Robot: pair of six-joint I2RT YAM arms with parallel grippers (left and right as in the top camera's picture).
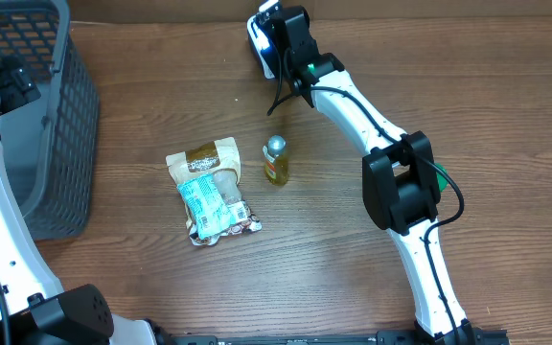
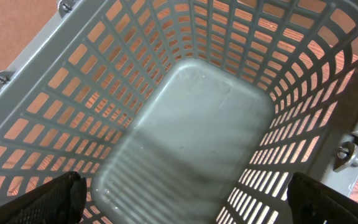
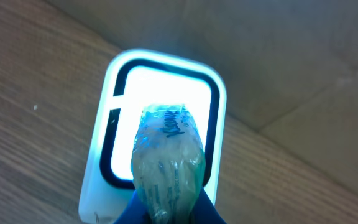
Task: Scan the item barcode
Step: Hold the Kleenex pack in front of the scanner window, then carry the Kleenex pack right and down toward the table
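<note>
Right wrist view: the wrapped item (image 3: 166, 155), a small brownish piece sealed in clear printed film, is held directly over the lit window of the scanner (image 3: 98, 180), which rests at the far edge of the table (image 1: 468, 86). The right gripper (image 1: 278, 38) is clamped on the item's lower end, with its jaws drawn almost together. The item is judged to be light and soft. Its film is likely to be crinkly and slippery, so a hold across the fuller body is judged safer than a pinch on the wrapper seam, and firm squeezing is expected to deform the contents. The contact between fingers and film is cut off by the lower frame edge, so the depth of the grip cannot be told. No barcode is seen on the upper face; whether one faces the window cannot be determined. The printing is too blurred to be read. In the overhead view the item is concealed beneath the gripper. Left wrist view: the left gripper (image 2: 191, 205) is held with its fingers wide apart and nothing between them, above the grey basket (image 2: 55, 93), in which no contents are seen. A snack packet (image 1: 209, 192) and a small bottle (image 1: 275, 160) are left just beside each other at mid-table.
</note>
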